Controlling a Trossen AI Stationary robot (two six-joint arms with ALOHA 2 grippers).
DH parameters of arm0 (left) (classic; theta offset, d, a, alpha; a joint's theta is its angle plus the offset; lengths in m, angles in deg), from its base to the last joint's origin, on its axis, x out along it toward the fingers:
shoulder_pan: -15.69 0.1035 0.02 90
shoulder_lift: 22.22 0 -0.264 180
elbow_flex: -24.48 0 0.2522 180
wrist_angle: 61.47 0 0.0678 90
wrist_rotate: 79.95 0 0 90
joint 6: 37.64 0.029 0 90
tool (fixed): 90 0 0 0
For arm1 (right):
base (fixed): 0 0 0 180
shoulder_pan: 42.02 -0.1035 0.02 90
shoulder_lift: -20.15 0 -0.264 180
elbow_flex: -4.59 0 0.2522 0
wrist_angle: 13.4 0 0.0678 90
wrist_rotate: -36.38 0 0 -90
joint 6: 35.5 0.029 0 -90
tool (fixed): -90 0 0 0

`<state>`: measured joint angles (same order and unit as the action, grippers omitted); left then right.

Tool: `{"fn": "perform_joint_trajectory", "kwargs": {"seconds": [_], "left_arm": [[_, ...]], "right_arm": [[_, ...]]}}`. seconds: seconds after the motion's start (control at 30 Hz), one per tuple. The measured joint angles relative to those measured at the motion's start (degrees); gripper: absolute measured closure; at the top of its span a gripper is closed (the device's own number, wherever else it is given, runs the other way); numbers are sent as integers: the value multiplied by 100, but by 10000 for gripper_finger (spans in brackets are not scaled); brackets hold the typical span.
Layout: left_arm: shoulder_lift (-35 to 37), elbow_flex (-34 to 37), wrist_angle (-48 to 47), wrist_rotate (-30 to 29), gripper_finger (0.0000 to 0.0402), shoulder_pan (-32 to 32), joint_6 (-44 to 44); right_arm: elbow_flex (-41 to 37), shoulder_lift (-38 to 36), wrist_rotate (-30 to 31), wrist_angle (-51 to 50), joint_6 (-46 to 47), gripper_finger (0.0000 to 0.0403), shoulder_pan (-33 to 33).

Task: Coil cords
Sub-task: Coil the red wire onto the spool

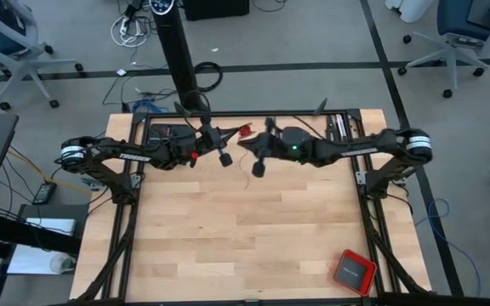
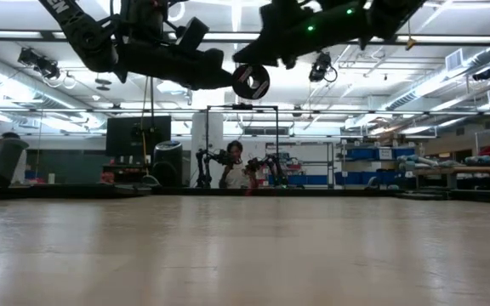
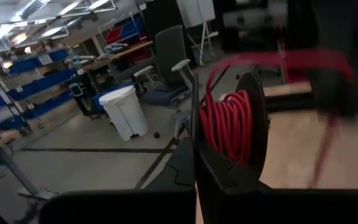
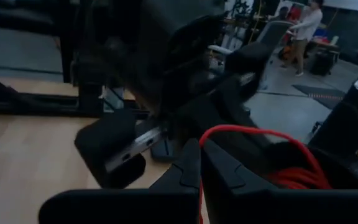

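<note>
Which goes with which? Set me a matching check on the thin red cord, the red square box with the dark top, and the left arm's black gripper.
1. thin red cord
2. red square box with dark top
3. left gripper

A. resting near a corner of the light wooden table, on the right arm's side
B. shut, raised above the table
C. bundled in tight loops, off the table

Pairs: 1-C; 2-A; 3-B

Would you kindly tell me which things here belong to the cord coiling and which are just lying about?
In use:
red cord, wound in loops
left gripper, shut
right gripper, shut on the cord

Lying about:
red box near the table's corner
</note>
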<state>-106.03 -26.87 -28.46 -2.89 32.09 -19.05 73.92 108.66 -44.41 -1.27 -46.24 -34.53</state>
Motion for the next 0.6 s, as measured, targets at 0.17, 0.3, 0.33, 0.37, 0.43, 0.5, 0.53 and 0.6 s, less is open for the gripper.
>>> {"fn": "perform_joint_trajectory", "kwargs": {"seconds": [0.17,0.3,0.33,0.37,0.43,0.5,0.53,0.6], "left_arm": [[2,-28,29,-81,401,0,-538],[2,-30,185,-87,401,0,-993],[2,-30,182,-88,401,0,-1105],[2,-30,192,-88,401,0,-1240],[0,-30,278,-86,401,0,-1547],[0,-30,407,-63,401,0,-1764],[0,-29,428,-31,401,0,-1843],[-2,-23,488,-8,401,0,-1970]], "right_arm": [[308,467,140,16,-170,403,-32],[352,671,624,-7,-378,403,-74],[352,684,768,-56,-421,403,-77],[352,688,894,-151,-462,403,-79],[352,707,1104,-359,-491,403,-79],[352,715,1294,-650,-494,403,-74],[352,715,1369,-764,-493,403,-64],[354,715,1474,-977,-457,403,-50]]}}
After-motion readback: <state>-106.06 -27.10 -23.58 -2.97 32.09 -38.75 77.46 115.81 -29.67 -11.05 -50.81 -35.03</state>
